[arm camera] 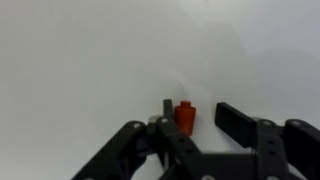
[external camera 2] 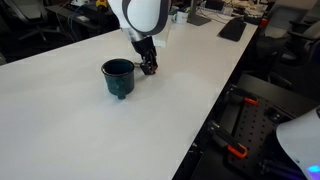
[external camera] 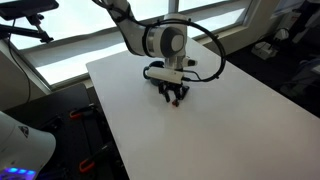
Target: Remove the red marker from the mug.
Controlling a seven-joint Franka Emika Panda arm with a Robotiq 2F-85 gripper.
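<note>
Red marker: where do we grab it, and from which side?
Take the red marker on its thin barrel, fingers closing across the width, coming from above. Wrist view shows only a short red stub between the fingers of the gripper, beside the mug rather than in it. Clamped yet: cannot tell.

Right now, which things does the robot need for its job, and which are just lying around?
For the job:
red marker, by the fingertips
mug, on the white table
hand, right beside the mug

Just lying about:
dark flat thing at the far end of the table
red-handled tool low down beside the table
</note>
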